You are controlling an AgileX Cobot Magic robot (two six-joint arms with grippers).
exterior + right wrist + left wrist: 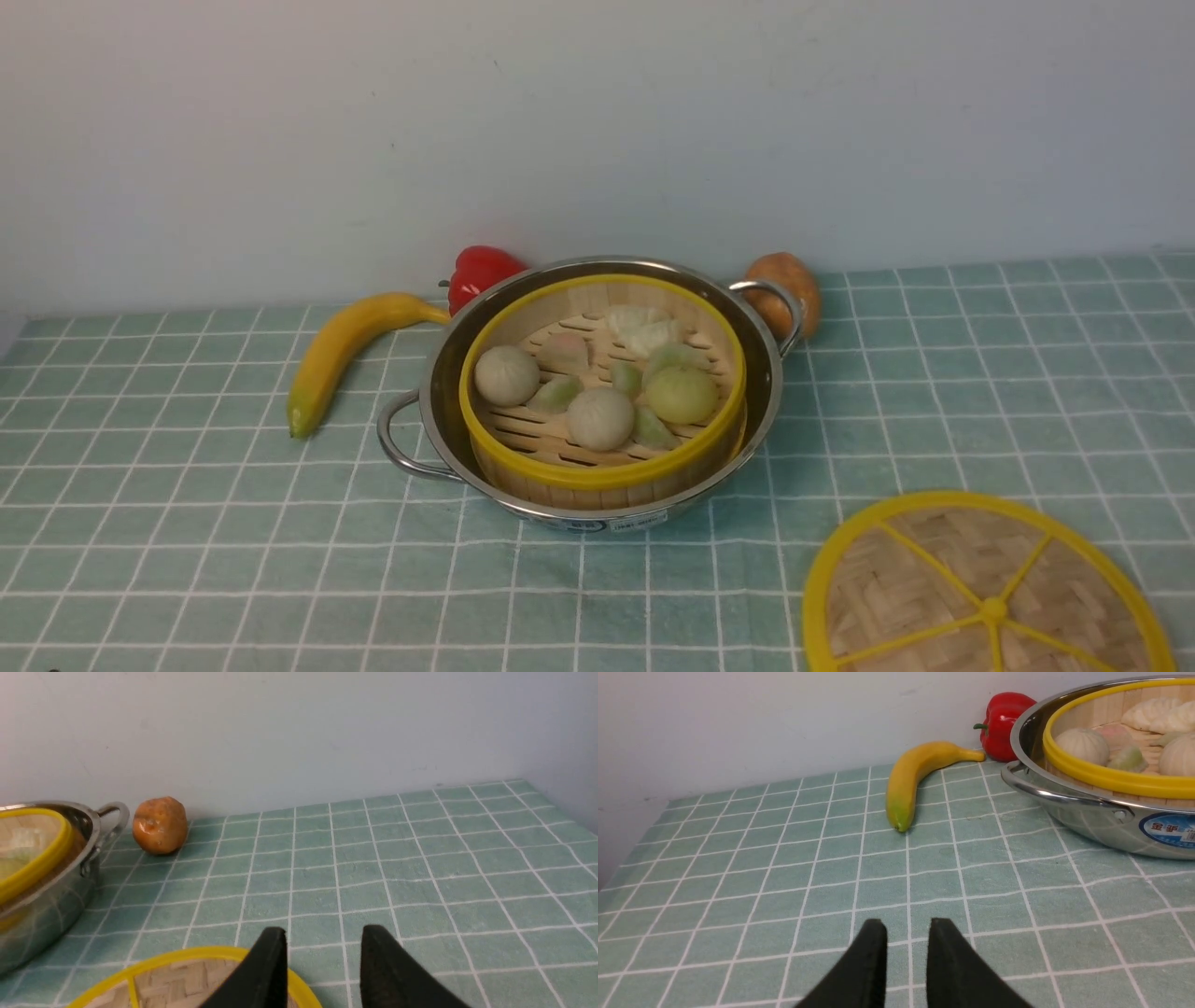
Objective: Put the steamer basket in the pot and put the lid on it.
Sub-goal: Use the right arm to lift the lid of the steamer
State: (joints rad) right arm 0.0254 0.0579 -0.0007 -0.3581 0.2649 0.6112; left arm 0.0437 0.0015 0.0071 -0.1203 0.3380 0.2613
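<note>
Here we see the steamer basket [602, 476] sitting inside the pot [441, 392], the lid [934, 579] on the bench [187, 523]; our left fingers [866, 970] and right fingers [266, 975] stand apart, holding nothing.

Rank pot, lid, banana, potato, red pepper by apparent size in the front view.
1. pot
2. lid: cut off by the frame edge and nearer the camera, so its place against the pot is unsure
3. banana
4. potato and red pepper: look alike, both partly hidden by the pot, so not ranked

The steamer basket [597, 478] sits in the pot [439, 373], lid [990, 597] before-right of it, banana [341, 350] left
</note>
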